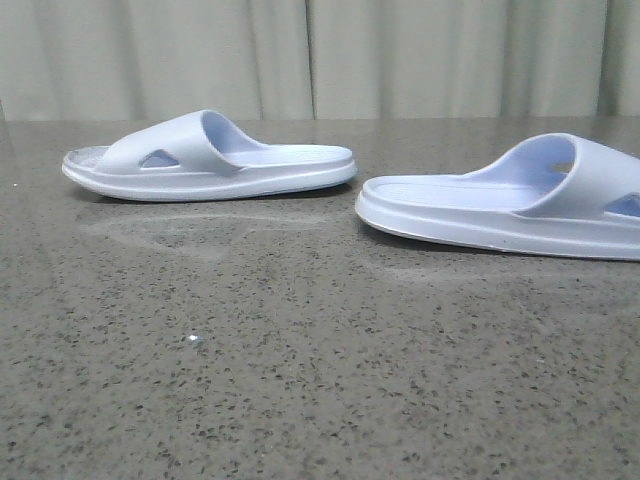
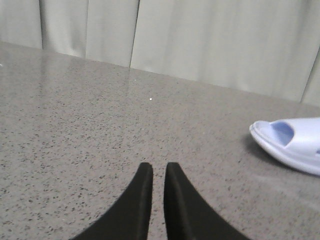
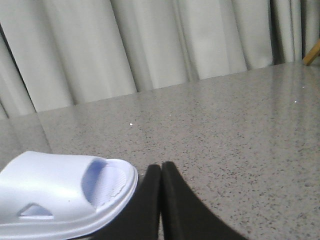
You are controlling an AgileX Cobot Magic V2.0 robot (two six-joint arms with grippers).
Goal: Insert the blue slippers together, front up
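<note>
Two pale blue slippers lie sole-down on the grey speckled table (image 1: pixel 300 350). The left slipper (image 1: pixel 210 160) points its toe left. The right slipper (image 1: pixel 510 200) points its toe right and is cut off by the frame edge. Neither gripper shows in the front view. In the left wrist view my left gripper (image 2: pixel 159 167) is empty, its jaws almost together with a narrow slit, low over bare table; the left slipper's toe (image 2: pixel 292 145) lies well off to one side. In the right wrist view my right gripper (image 3: pixel 161 166) is shut and empty, right beside the right slipper's toe end (image 3: pixel 60 195).
A pale pleated curtain (image 1: pixel 320 55) hangs behind the table's far edge. A wooden bar (image 3: pixel 311 52) shows at the far corner in the right wrist view. A gap of bare table separates the two slippers' heels.
</note>
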